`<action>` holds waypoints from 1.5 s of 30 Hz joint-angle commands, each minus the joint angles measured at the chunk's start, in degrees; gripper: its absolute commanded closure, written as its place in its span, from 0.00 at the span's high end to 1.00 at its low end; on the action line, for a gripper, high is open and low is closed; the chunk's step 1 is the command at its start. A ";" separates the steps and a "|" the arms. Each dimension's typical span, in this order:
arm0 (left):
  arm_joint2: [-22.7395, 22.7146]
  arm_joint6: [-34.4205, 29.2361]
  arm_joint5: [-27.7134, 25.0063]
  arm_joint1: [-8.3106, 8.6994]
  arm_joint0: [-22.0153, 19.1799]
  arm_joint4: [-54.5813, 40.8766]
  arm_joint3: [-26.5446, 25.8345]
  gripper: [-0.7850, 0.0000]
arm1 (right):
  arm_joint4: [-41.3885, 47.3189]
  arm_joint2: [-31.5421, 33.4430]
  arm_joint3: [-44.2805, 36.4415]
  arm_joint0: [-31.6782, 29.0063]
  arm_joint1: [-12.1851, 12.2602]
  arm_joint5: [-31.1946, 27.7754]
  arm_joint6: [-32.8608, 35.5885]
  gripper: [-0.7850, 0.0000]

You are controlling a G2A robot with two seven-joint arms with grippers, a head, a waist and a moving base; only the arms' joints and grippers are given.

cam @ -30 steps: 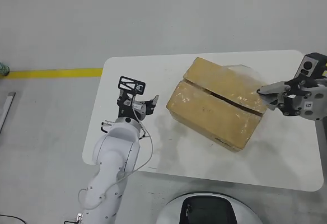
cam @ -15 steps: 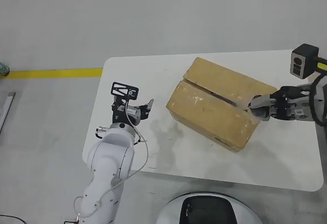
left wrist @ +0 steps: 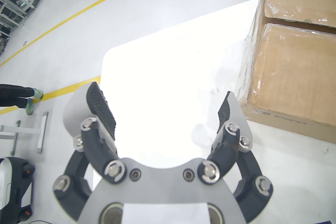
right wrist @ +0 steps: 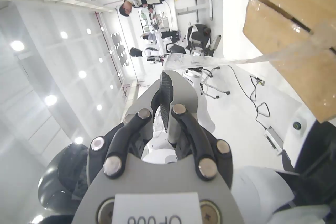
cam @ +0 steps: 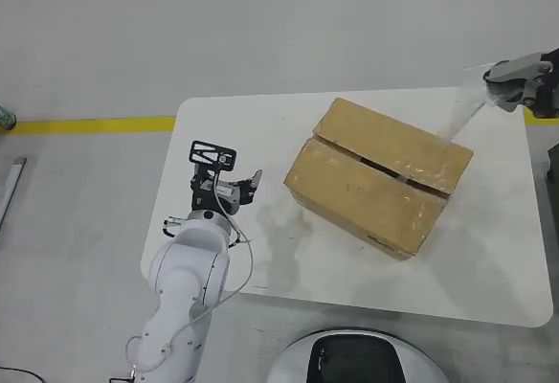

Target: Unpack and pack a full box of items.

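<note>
Pressed together on one end of a clear tape strip [right wrist: 223, 60]: so the right jaws, up beyond the far right corner of the worktop [cam: 260, 124]; from there, stretched tight down to the right end of the middle seam of the cardboard box [cam: 375, 177], with the other end stuck on it; at the left jaws, wide apart, nothing held; well above the left part of the worktop, near the left side of the box but not touching it; box lying slantwise on the middle and right of the worktop, both top flaps down and closed.

By judgement, only at the very start; seal apparently lifted along most of the seam, not free at the last end; left to do: pulling the strip fully off, opening the flaps, taking out the items (none to see so far), then packing them back and closing.
</note>
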 commanded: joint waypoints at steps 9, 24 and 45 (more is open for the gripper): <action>0.00 0.00 0.00 0.00 0.00 0.00 0.00 1.00 | -8.63 3.21 -0.14 -4.94 0.90 -2.95 -1.69 0.00; 0.16 2.76 -1.15 -0.13 0.98 0.83 0.28 1.00 | 22.95 5.56 -7.19 -4.54 -1.41 -15.15 3.35 0.00; 0.16 2.76 -1.15 -0.13 0.98 0.83 0.28 1.00 | 17.82 -1.16 -4.99 0.62 -1.91 -10.19 3.80 0.00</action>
